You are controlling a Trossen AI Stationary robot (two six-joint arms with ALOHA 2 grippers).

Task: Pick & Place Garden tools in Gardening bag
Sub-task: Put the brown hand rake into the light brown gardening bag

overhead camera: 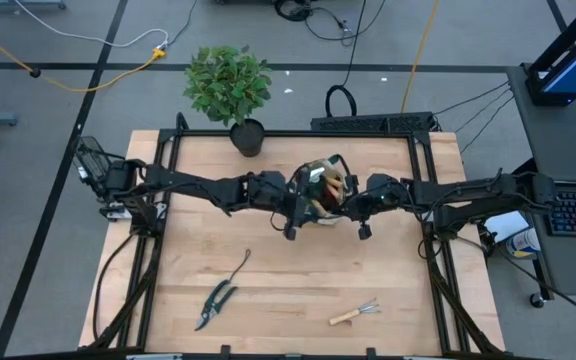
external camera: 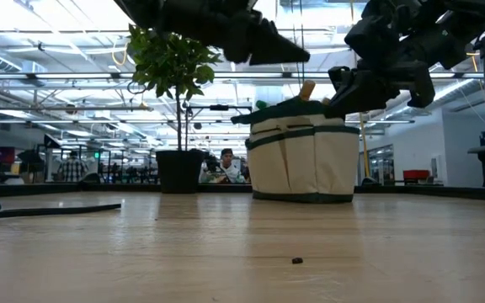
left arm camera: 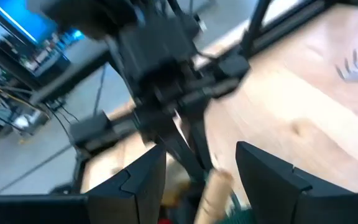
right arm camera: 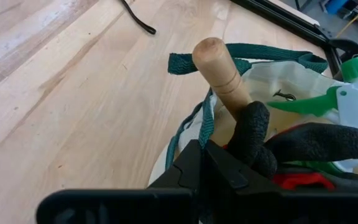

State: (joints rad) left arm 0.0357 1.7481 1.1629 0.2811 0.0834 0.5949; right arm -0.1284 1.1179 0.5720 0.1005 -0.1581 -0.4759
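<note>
The beige gardening bag (overhead camera: 320,190) with green trim stands upright on its base in the middle of the table (external camera: 301,160). A wooden tool handle (right arm camera: 219,71), a black-red glove (right arm camera: 303,146) and a green-white spray bottle (right arm camera: 353,93) stick out of it. My left gripper (left arm camera: 202,152) hovers open over the bag's left side (overhead camera: 298,200). Its fingers stand on either side of the handle's top (left arm camera: 213,193) without touching it. My right gripper (right arm camera: 205,158) is shut at the bag's right rim (external camera: 343,105). My right gripper pinches the bag's rim at the green trim (right arm camera: 207,127) between its two shut fingers, on the bag's right side. The fingers slant down from the table's right. The bag stays upright with its base on the table.
On the near half of the table lie dark pruning shears (overhead camera: 215,305) and a small wooden-handled rake (overhead camera: 356,313). A leafy plant in a black pot (overhead camera: 248,137) stands at the far edge, behind the bag.
</note>
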